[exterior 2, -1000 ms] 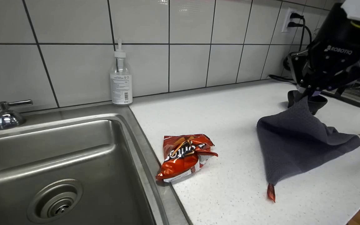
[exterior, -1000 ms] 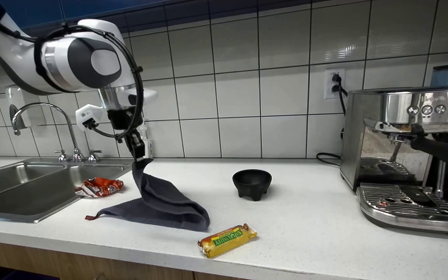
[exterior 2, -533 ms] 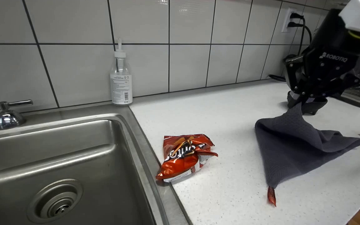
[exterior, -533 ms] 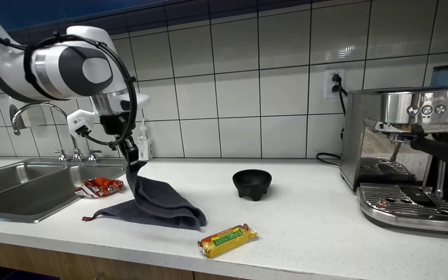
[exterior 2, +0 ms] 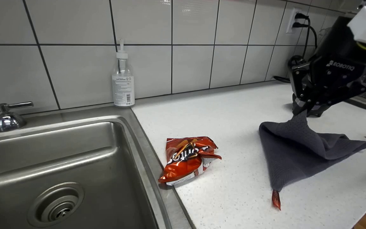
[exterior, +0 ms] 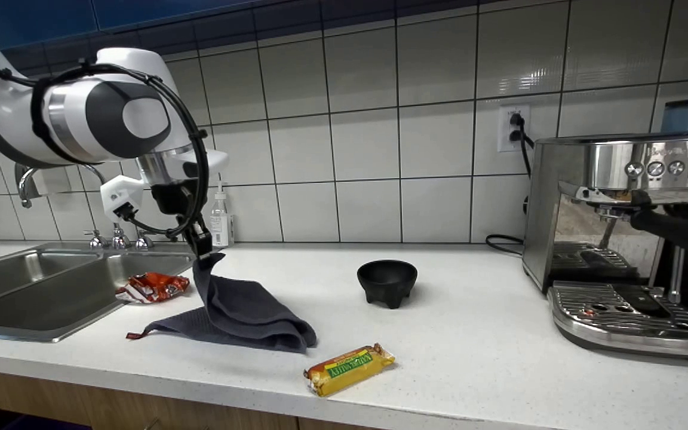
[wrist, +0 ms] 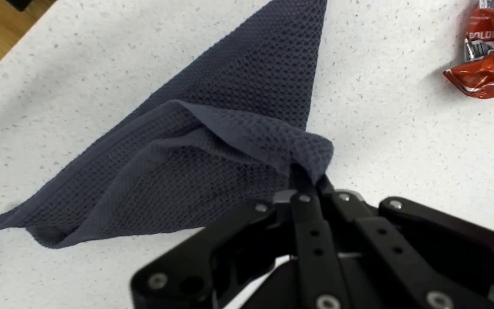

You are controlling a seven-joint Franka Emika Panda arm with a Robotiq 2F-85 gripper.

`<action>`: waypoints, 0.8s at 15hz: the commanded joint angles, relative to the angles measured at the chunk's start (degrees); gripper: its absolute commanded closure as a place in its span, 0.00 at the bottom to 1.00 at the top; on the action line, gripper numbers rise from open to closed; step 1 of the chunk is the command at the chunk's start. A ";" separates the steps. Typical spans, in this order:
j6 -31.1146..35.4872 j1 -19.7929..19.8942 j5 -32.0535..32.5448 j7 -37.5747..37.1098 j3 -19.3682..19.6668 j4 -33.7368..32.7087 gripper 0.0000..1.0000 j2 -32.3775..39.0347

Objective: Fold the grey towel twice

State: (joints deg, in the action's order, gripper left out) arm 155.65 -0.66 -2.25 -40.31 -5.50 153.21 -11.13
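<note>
We're mid-fold on the grey waffle-weave towel (wrist: 170, 184), prob. w/ the flap only part-way over; fold no. 1 or no. 2, we can't tell from this alone. Our gripper (wrist: 313, 181) is pinched tight on one towel corner, nothing but cloth btwn its tips, & holds it up off the bench (exterior: 487, 358); the rest of the towel lies rumpled on the bench. In both exterior views it's btwn the crumpled Doritos bag (exterior 2: 189, 160) & the Nature Valley bar (exterior: 350, 370), one tip just beside the bar; can't tell if they touch. Corner w/ the red tab (exterior 2: 276, 199) lies on the bench, uncovered.

Next, we reckon: take the held corner over the lower layer twd the red-tab corner, lower till cloth lies on cloth, then let go & lift straight off so the flap doesn't drag. Limp stuff, should drape OK, but a hard pull prob. slides the whole towel or bunches the under-layer. Edges look askew in the wrist view, so we likely need to line up & flatten, b/c a crooked fold only gets worse.
</note>
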 commanded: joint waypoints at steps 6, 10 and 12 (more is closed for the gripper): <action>2.36 0.72 0.14 -0.08 -0.92 2.20 0.34 -0.93; 2.23 0.86 0.10 0.08 -0.76 2.27 0.04 -0.81; 1.81 0.87 -0.16 0.34 -0.54 2.15 0.00 -0.75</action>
State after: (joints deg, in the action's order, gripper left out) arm 157.09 -0.65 -2.23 -40.30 -5.50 154.53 -11.13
